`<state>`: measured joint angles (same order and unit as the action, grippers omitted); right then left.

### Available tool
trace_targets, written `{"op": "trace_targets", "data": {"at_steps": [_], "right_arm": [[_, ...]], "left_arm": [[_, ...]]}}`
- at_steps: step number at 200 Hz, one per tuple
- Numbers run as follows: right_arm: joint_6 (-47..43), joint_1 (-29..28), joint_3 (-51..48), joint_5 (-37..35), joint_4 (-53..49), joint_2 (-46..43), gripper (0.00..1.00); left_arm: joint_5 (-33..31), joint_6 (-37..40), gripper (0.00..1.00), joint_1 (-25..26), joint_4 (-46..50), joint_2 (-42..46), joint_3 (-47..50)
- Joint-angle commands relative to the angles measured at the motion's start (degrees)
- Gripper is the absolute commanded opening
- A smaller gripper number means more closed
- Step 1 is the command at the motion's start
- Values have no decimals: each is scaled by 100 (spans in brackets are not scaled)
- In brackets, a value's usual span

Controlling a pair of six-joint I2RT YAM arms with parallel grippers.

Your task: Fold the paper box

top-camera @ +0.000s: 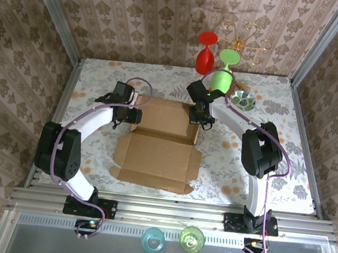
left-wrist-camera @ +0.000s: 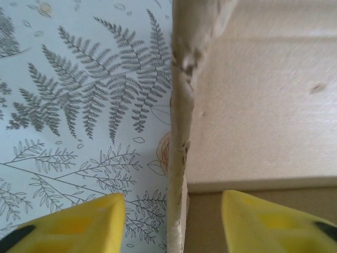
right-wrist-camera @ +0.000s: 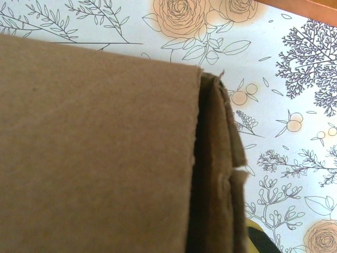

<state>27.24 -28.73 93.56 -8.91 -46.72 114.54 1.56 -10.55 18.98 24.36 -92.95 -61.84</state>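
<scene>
The paper box [top-camera: 156, 155] lies in the middle of the tabletop [top-camera: 95, 78]. Its flat lid panel is spread toward the near edge, and its side walls are raised on the far half. The left claw [top-camera: 131, 115] stands at the box's left wall with its jaws partly apart, one yellow fingertip [left-wrist-camera: 73, 226] on each side of the upright cardboard edge (a gap shows on both sides, so neither presses it). The right claw [top-camera: 202, 117] is at the right wall, closed tight on the folded cardboard there. A patterned bowl [top-camera: 243, 99] sits toward the far right corner, just beyond the right arm.
</scene>
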Motion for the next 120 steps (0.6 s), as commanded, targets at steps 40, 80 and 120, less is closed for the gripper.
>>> {"op": "trace_targets", "data": {"at_steps": [40,80,120], "right_arm": [[135,58,27,195,-31,25,0],[133,71,14,227,-23,16,0],[140,87,-5,231,-29,24,0]], "left_arm": [[-400,140,39,112,-140,-648,-316],[-519,136,29,215,-384,-756,-305],[-625,46,44,305,-372,-714,-407]]}}
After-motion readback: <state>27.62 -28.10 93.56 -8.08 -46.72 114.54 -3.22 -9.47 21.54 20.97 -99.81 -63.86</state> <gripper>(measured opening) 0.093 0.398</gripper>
